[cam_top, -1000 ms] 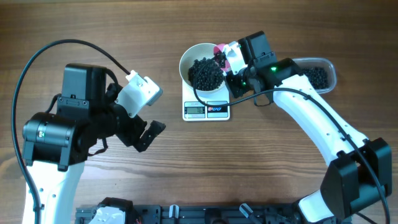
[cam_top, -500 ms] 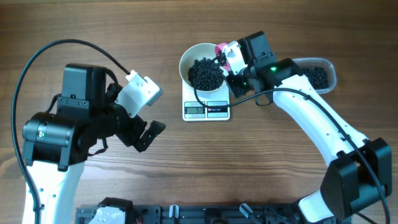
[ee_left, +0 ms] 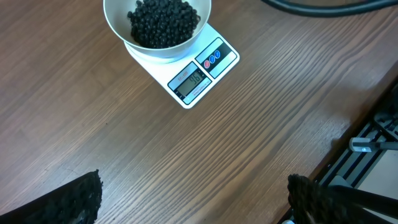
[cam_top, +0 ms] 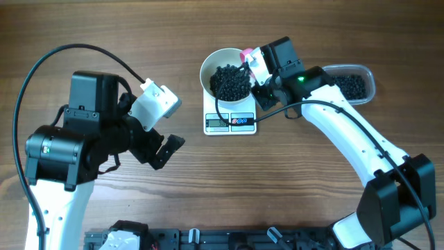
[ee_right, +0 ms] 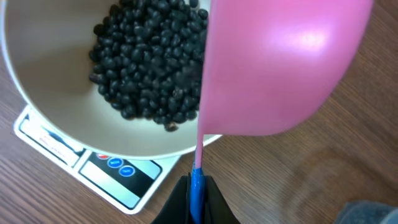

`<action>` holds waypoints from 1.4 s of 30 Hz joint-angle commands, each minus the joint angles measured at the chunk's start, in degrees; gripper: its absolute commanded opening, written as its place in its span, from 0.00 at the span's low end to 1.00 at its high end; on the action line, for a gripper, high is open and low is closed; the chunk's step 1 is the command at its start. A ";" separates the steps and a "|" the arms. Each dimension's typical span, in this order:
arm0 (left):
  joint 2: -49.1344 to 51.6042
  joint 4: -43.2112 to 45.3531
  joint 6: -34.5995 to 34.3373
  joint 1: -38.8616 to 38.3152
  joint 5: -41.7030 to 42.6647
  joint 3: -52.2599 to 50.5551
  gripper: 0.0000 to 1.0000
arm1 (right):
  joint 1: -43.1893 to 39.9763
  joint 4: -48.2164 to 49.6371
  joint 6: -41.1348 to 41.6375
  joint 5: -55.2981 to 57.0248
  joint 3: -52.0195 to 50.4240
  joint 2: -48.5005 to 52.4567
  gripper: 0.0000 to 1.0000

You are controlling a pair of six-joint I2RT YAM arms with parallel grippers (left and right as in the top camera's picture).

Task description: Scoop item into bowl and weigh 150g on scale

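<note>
Pellets point(cam_top: 230, 81), small, round and black, are lying heaped in the white bowl point(cam_top: 206, 68), filling its middle and leaving the upper wall bare. The bowl is sitting on the scale point(cam_top: 230, 123), covering the rear of the platform. The grey display point(ee_left: 190, 81) and three round buttons point(ee_left: 212, 58) are showing in front of it. The digits are lit, but too small to read with confidence.

The pink scoop point(ee_right: 283, 65) is hanging tilted over the bowl's right rim, its rounded back facing the right wrist camera, so its contents are not showing. The right tool point(ee_right: 196, 198) is gripping the scoop's thin blue handle, fingers closed tight on it.

A clear tub point(cam_top: 365, 75) holding more pellets is standing just beyond the right arm, partly hidden by it.

The left tool point(cam_top: 166, 126) is hovering over the wooden worktop point(cam_top: 312, 194), well apart from the scale, spread fully wide and holding nothing.
</note>
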 commanded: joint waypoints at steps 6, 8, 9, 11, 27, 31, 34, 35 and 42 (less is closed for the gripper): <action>-0.22 -0.07 0.66 0.42 0.70 0.98 1.00 | 1.49 0.39 -1.77 3.45 -0.37 -1.33 0.04; -0.22 -0.07 0.66 0.42 0.68 0.98 1.00 | 1.49 1.25 -1.49 3.56 -0.37 -1.33 0.04; -0.22 -0.07 0.66 0.42 0.70 0.98 1.00 | 1.55 1.44 -1.49 2.21 -0.37 -1.33 0.04; -0.22 -0.07 0.66 0.42 0.68 0.98 1.00 | 1.79 1.40 -1.60 1.07 -0.37 -1.33 0.04; -0.22 -0.07 0.66 0.42 0.70 0.98 1.00 | 3.48 1.60 -4.55 6.36 -0.37 -1.31 0.04; -0.20 -0.07 0.66 0.42 0.70 0.98 1.00 | 3.63 1.75 -4.61 8.00 -0.37 -1.31 0.04; -0.22 -0.07 0.66 0.42 0.70 0.98 1.00 | 3.63 1.75 -4.55 8.20 -0.37 -1.31 0.04; -0.20 -0.07 0.66 0.42 0.70 0.98 1.00 | 3.63 1.84 -4.31 8.20 -0.37 -1.31 0.04; -0.22 -0.07 0.68 0.42 0.70 0.98 1.00 | 3.28 1.88 1.46 8.46 0.07 -1.33 0.04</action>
